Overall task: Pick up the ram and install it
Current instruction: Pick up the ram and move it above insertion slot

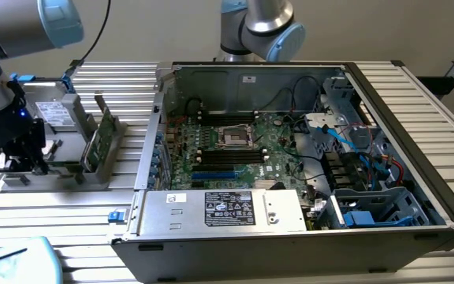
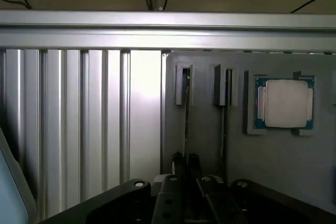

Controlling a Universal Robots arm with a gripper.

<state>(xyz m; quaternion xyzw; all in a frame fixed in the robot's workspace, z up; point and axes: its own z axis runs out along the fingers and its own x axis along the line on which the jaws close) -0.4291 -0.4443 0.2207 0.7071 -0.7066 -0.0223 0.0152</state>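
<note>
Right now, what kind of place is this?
Probably a robotics lab cell for PC assembly: an open computer case with its motherboard bare, on a slatted metal table, and a robot arm at a parts holder.

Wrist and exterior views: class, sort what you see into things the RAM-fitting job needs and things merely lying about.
Job: ram, edge-on in the holder; end effector, closed on it; memory slots.

Lying about: CPU; second card; power supply.
</note>
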